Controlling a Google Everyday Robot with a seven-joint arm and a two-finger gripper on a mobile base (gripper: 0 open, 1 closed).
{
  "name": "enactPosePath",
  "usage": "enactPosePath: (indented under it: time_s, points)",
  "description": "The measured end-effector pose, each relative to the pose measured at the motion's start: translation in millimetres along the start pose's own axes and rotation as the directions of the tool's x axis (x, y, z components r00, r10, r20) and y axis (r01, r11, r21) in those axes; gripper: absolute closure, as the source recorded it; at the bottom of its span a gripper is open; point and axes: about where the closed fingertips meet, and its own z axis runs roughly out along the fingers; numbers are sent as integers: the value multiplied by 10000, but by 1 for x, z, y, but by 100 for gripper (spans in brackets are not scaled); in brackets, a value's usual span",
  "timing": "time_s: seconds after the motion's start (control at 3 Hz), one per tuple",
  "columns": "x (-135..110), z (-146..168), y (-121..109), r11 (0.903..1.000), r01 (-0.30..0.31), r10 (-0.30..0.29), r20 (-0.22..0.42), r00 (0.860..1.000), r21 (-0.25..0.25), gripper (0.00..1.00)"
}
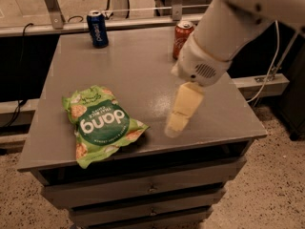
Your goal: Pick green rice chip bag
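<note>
The pick has barely begun, judging by how things lie. The green rice chip bag (102, 125) lies flat and untouched on the near-left part of the bench (143, 66), close to the near edge. The end effector (175, 125) hangs over the near-right part of the bench, to the right of the bag and apart from it, and holds nothing. Whether it is spread or pressed together cannot be told from this angle.

What is left is nearly the whole job: move left over the bag, come down, close on the crinkly foil and lift it off the bench.

The bag's long axis runs roughly far to near, with the near end leaning a little to the right. Its round dark-green label reads upside down from this view, so the top of the print points toward the near edge and the bottom toward the far side. One corner juts right, toward the end effector — probably the closest part to reach.

A blue can (97, 28) and a red can (182, 38) stand upright along the far edge, well apart from the bag.
</note>
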Motion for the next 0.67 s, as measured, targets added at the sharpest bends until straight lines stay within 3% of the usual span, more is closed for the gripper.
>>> enactPosePath:
  time_s: [0.33,0.67]
  points:
    - [-53,44,9,9954,-177,263,919,9954,-938,0]
    - [-91,80,17,9894,-339,564,1582,9858,-1415,0]
